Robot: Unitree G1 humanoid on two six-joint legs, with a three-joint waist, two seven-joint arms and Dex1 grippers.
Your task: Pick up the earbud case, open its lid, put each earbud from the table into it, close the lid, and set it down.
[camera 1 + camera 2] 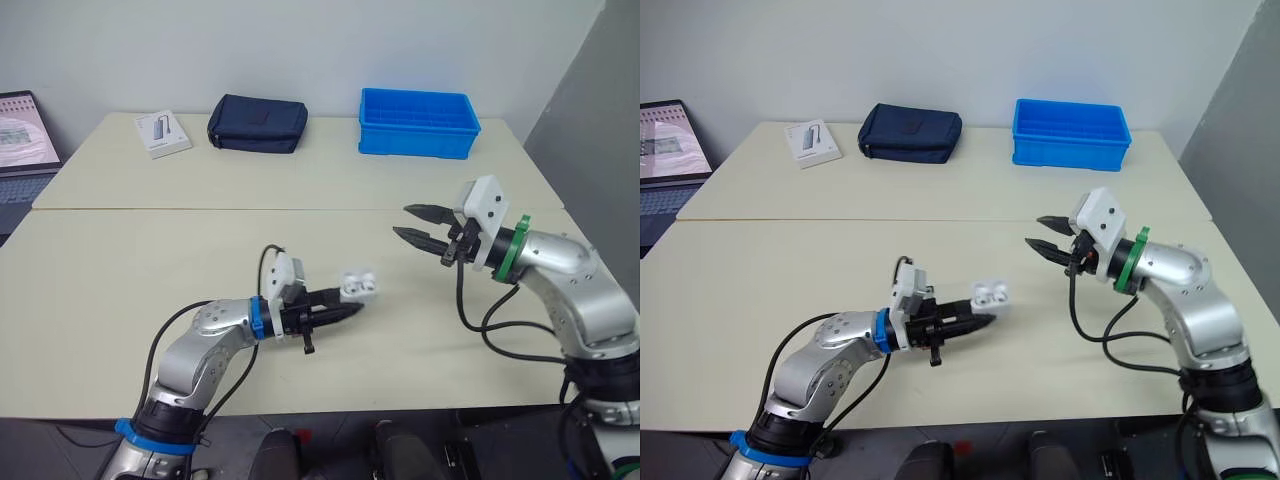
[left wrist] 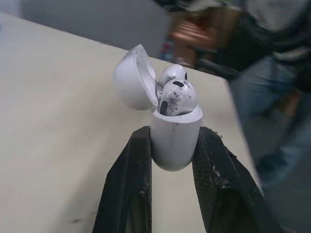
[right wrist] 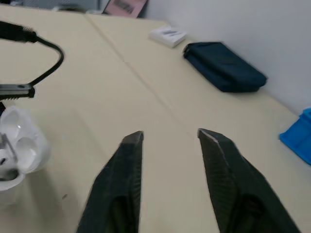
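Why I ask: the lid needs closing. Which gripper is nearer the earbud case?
Left. The left gripper is shut on the earbud case; the right gripper hangs open, apart, to its right.

White earbud case (image 2: pixel 176 138), lid open, 2 earbuds (image 2: pixel 178 97) inside

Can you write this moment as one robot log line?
left gripper: shut on earbud case | lid: open | earbuds: two in case | right gripper: open, empty | next: likely close lid
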